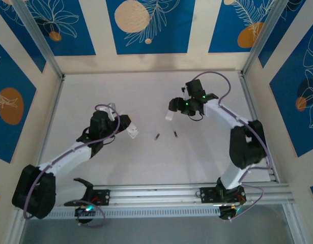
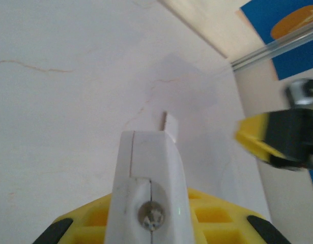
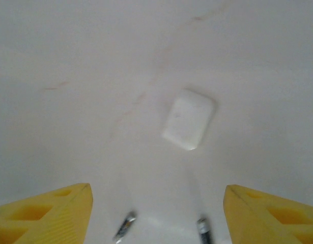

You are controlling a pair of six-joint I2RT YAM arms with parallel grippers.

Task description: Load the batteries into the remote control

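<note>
Leftmost, left gripper clamped on the remote control; centre, one battery and a second battery lying apart on the table; right, right gripper spread wide, small white plate ahead between its fingers.

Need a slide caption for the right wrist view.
Open right gripper above the table, two batteries between its fingers, a small white rounded piece beyond.
</note>
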